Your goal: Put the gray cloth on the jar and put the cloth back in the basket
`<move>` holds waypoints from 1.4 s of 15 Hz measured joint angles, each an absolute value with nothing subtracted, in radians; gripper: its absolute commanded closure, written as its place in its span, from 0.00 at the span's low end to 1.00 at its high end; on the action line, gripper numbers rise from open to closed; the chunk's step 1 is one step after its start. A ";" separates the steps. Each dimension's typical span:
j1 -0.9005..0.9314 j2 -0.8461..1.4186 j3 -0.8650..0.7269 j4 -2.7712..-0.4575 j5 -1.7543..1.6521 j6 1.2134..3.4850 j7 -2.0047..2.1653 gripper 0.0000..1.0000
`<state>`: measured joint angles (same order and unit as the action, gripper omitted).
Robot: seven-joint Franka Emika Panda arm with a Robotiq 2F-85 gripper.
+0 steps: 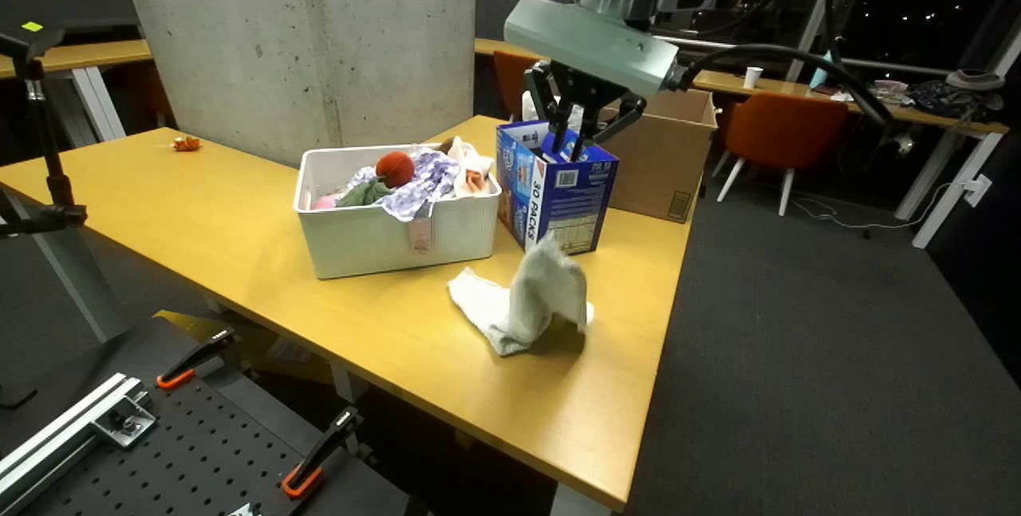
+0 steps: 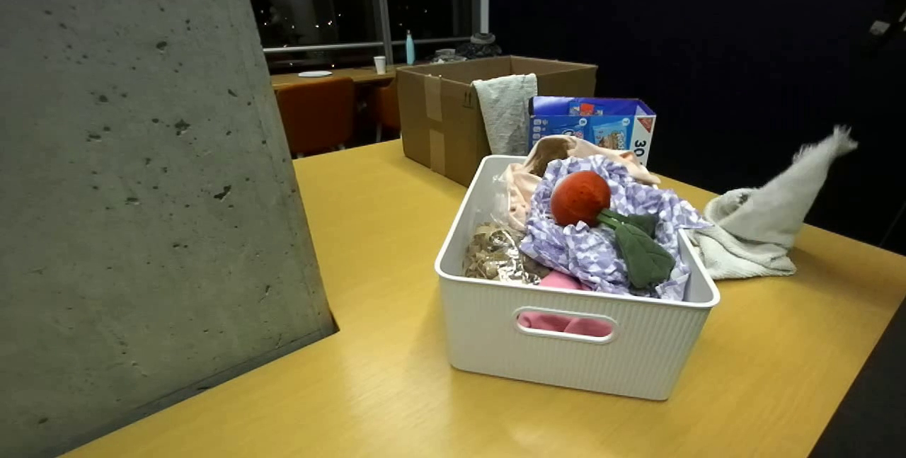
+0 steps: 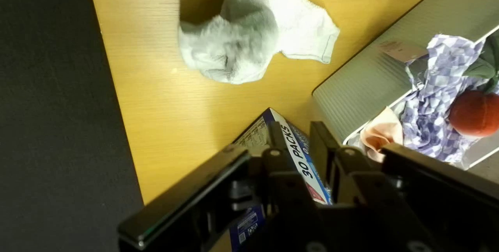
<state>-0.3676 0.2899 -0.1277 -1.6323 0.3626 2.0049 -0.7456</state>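
Wrist view: the tool [image 3: 297,133] gapes empty; I'd pinch the gray cloth [image 3: 253,30], upper centre, by its raised fold.

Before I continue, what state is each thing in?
Claw: open, holding nothing
Gray cloth: bunched, one part peaked up
Basket: uncovered, loaded
Checked cloth: crumpled, partly over basket's rim
Blue box: upright, top open
Cardboard box: open, light towel draped over its rim

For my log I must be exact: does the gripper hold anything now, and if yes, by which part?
Nothing is held: the Robotiq gripper is open, and the crumpled gray cloth sits apart from it on the table.
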 measured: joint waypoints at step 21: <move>-0.342 0.460 -0.091 -1.636 0.360 2.106 -0.750 0.00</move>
<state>-0.3417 0.4599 -0.0909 -1.6362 0.3597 2.1058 -0.7498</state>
